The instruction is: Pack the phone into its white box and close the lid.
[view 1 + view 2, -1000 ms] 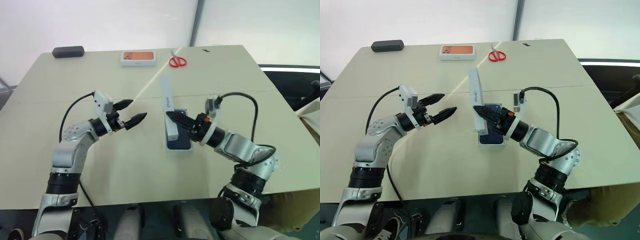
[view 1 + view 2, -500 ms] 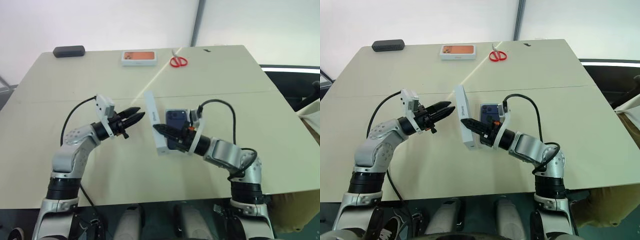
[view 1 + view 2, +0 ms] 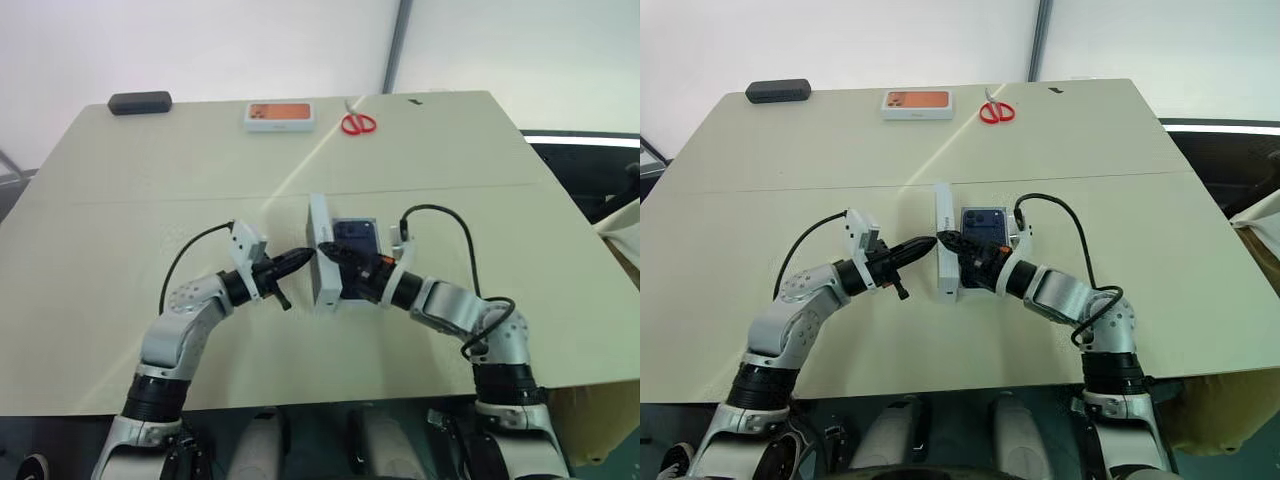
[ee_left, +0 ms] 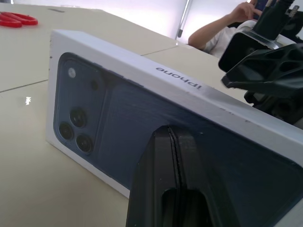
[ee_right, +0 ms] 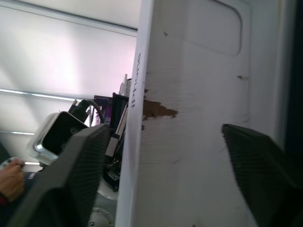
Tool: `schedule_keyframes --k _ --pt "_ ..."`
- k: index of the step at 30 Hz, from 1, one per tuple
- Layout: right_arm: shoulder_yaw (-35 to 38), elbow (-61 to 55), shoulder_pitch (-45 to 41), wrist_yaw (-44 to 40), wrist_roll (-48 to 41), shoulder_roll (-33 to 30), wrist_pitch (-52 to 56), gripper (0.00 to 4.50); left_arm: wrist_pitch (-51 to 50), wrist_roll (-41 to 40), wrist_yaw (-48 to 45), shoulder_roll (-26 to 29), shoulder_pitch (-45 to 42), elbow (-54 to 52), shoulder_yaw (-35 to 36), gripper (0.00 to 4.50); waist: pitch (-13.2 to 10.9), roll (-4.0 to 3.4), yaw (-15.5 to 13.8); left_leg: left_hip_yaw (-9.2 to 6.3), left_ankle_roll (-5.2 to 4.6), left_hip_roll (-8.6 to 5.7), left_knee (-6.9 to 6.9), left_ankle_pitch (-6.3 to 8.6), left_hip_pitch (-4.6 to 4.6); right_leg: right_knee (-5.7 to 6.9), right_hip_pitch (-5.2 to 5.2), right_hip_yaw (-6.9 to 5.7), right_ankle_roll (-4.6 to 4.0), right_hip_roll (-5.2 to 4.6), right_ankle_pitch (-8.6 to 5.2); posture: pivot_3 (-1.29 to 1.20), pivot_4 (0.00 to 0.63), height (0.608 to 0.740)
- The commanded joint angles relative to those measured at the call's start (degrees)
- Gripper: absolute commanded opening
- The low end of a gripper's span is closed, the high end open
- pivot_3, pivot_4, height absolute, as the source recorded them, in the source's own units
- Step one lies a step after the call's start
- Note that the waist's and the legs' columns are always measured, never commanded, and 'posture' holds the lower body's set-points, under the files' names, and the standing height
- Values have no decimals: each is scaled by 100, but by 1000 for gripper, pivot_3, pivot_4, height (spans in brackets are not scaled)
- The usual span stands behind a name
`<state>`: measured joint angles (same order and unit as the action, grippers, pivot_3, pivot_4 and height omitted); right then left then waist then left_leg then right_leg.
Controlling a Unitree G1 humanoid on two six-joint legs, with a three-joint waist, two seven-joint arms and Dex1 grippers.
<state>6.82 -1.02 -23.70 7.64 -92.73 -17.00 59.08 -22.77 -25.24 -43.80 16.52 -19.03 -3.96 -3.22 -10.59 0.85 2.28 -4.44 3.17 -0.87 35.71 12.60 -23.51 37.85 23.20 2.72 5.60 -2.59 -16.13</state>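
Note:
The lid (image 3: 320,262) stands on its long edge in the middle of the table, its blue phone picture (image 4: 113,123) facing my left arm. Just beside it on the right lies the dark blue phone (image 3: 354,236), resting in the white box (image 3: 985,208), whose pale rim shows around it. My left gripper (image 3: 303,257) is shut, and its tip is at the lid's printed face. My right gripper (image 3: 335,258) is open, with one finger (image 5: 75,179) on each side of the lid's upper wall. Whether either gripper presses the lid, I cannot tell.
At the table's far side lie a white box with an orange top (image 3: 279,115), red scissors (image 3: 355,123) and a black case (image 3: 140,102). A person's hand (image 4: 246,9) shows beyond the table. The table's front edge runs close below both arms.
My right gripper brought the lid down onto its edge beside the phone and spread its fingers. My left gripper shut and moved right, up to the lid's printed face.

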Motion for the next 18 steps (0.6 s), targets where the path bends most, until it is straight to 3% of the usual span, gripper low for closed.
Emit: schedule_keyframes --k 1,7,8,10,12,15,17,18 --pt "408 -282 -496 -915 477 -644 -120 4459 235 135 17 -174 -229 124 -175 0 0 0 -7 1 0 -9 1 0 -1 -2 -1 0 0 -2 0 0 150 740" --pt "375 -325 -516 -2033 1740 -1517 -317 4459 271 155 -2 -326 -386 281 -218 0 0 2 14 -4 -13 -15 -8 7 -1 -11 -3 -3 2 2 -1 0 150 740" --pt "218 -393 -448 -2206 2156 -1628 -456 4227 256 143 -22 -298 -372 274 -200 0 0 2 25 -3 -14 -14 -8 8 0 -11 -3 -1 2 2 -1 0 150 740" --pt "-296 -609 -304 -2585 3353 -1919 -1046 3611 249 149 -76 -193 -327 246 -173 0 0 2 21 0 -14 -13 -6 8 1 -10 -2 2 3 1 -1 0 150 740" --pt "-899 -773 -131 -2974 4586 -2207 -1814 2604 248 149 -149 -40 -264 199 -134 0 0 1 12 -1 -14 -15 -2 8 1 -10 -2 2 3 1 -1 0 150 740" --pt "-1181 -743 11 -3218 5489 -2221 -2478 993 179 104 -188 209 -202 145 -12 0 0 2 18 1 -14 -17 0 8 1 -10 -2 3 3 0 -1 0 150 740" --pt "-1105 -676 84 -3276 5627 -2073 -2522 62 117 64 -198 385 -141 64 69 0 -1 3 11 -2 -14 -16 -1 8 1 -10 -2 3 3 0 -1 0 150 740" --pt "-1109 -661 119 -3321 5768 -2034 -2611 62 65 36 -201 462 -104 19 104 0 -1 3 8 -2 -14 -16 -1 8 1 -10 -2 2 3 0 -1 0 150 740"
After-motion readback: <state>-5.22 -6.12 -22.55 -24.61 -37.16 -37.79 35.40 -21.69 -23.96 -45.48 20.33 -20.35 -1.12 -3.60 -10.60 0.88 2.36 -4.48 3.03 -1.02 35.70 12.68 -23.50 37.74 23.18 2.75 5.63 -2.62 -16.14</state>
